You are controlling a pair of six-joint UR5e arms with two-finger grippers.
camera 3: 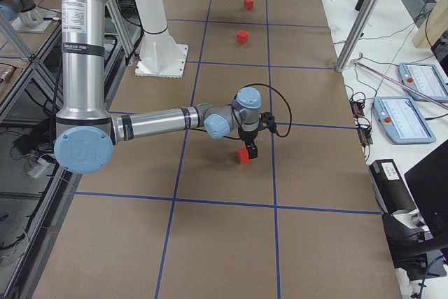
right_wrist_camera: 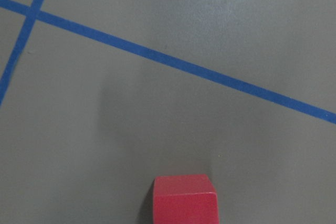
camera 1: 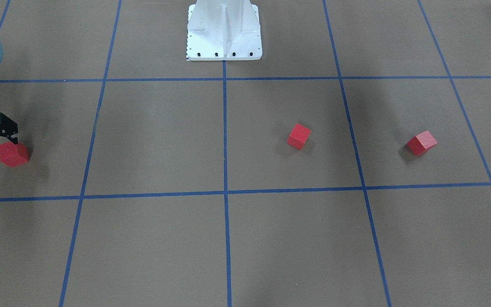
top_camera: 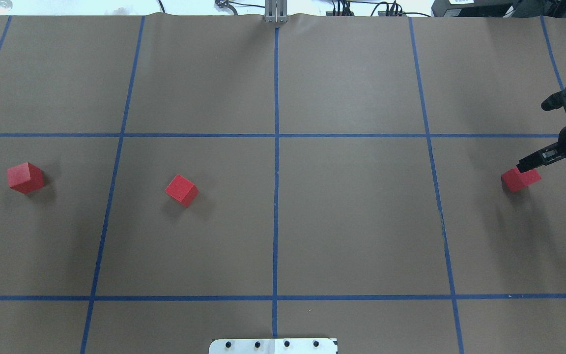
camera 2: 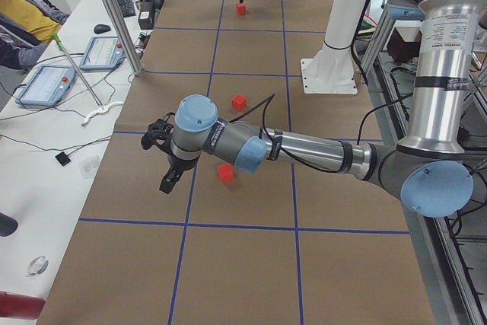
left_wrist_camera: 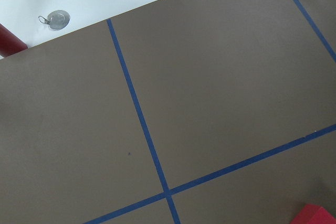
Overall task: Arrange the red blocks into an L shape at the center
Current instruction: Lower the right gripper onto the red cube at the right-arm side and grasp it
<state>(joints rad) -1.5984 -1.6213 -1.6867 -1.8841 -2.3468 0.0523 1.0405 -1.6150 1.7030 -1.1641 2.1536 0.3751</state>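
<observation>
Three red blocks lie on the brown floor. One (top_camera: 26,177) is at the far left and one (top_camera: 182,190) is left of the center grid line (top_camera: 276,206). The third (top_camera: 521,179) is at the far right. My right gripper (top_camera: 533,136) is open and low beside the third block, one fingertip (top_camera: 526,165) at its top edge; I cannot tell if they touch. That block fills the bottom of the right wrist view (right_wrist_camera: 185,199). My left gripper (camera 2: 160,159) shows only in the exterior left view, above the floor near the far-left block (camera 2: 225,173); I cannot tell if it is open.
The white robot base (camera 1: 224,32) stands at the table's edge on the middle grid line. The left wrist view shows bare floor, a tape crossing and a red corner (left_wrist_camera: 317,214). A side bench with tablets (camera 2: 46,81) runs along the far edge.
</observation>
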